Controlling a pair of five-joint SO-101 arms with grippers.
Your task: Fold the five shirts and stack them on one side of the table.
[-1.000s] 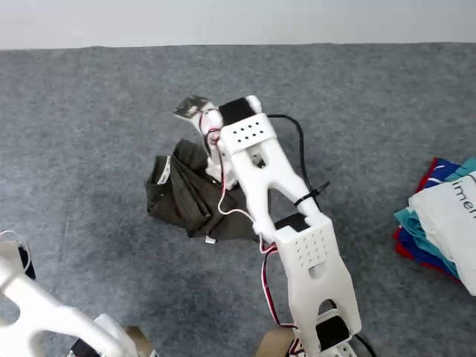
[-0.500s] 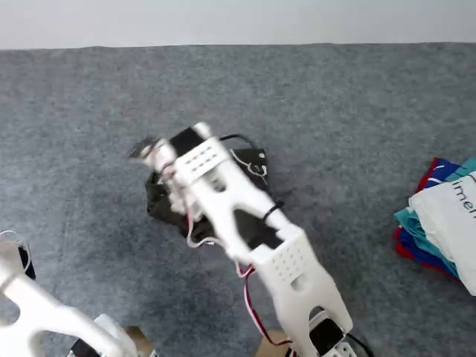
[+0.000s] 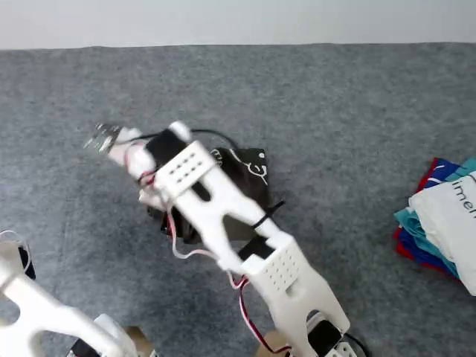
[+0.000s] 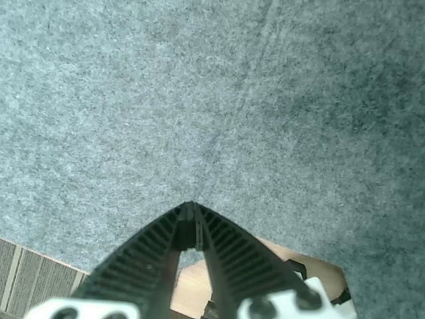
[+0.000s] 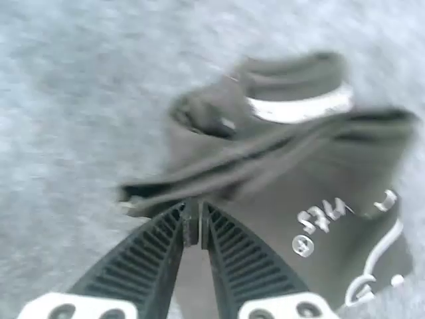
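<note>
Risk of the bundle unravelling short of the stack

Right tool [image 3: 100,137], jaws together with no cloth visibly pinched, hangs over the dark shirt [image 3: 242,175], which lies bunched in the middle of the surface [image 3: 335,97], well apart from the folded stack [image 3: 442,223]. Grabbing one loose layer could drag the folds open. Left tool [image 4: 192,216] is pressed together over bare felt.

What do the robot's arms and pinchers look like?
Both are white plastic. The right arm has chunky blocks with panels of little round holes, black motor parts, and red, white and black cables along it. The left arm is white too. The left gripper and right gripper have black, pointed fingers with ridges like tiny teeth.
</note>
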